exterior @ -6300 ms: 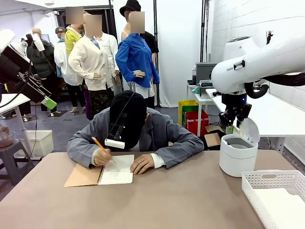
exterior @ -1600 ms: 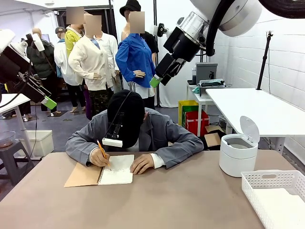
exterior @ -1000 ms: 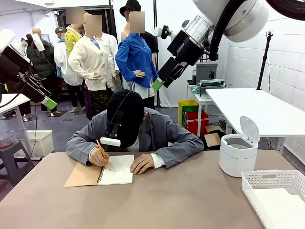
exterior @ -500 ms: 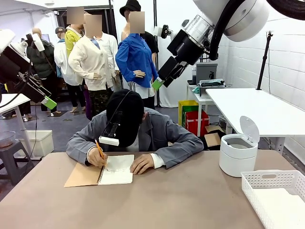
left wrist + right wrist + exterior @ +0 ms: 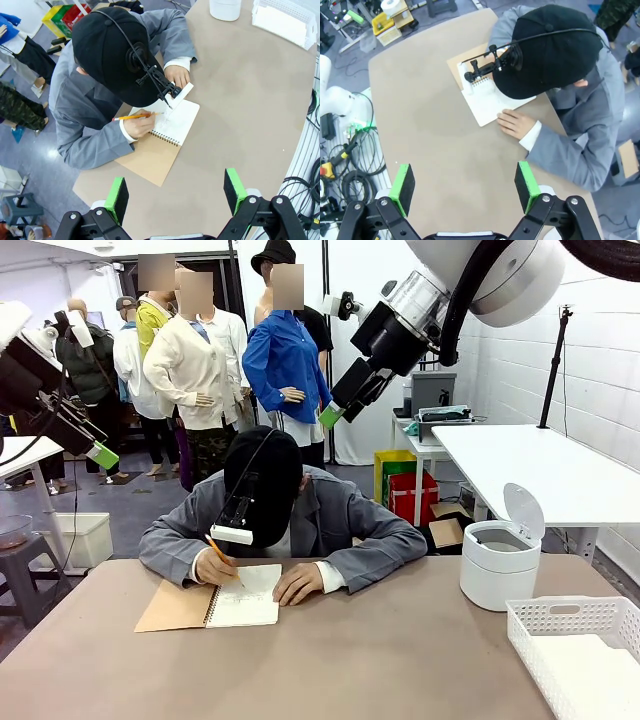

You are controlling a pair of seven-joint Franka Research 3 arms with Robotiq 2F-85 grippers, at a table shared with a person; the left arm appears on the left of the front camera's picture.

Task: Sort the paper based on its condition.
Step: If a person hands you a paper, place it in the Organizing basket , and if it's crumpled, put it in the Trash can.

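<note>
1. Tan table (image 5: 400, 660) runs wide; both arms hang high above it, well apart from any paper.
2. The person (image 5: 330, 525) at the far side writes in the notebook (image 5: 245, 598), left of centre.
3. Its top sheet (image 5: 177, 120) is smooth, long axis running near-to-far.
4. The left gripper (image 5: 175, 192) and right gripper (image 5: 465, 187) both stand with jaws spread, empty; the sheet lies below and ahead of each, neither clearly nearer.

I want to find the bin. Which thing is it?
Look at the brown table, along its right side. Past the white basket near the corner stands the bin: a round white tub with its lid flipped up, not boxy or full of holes.
</note>
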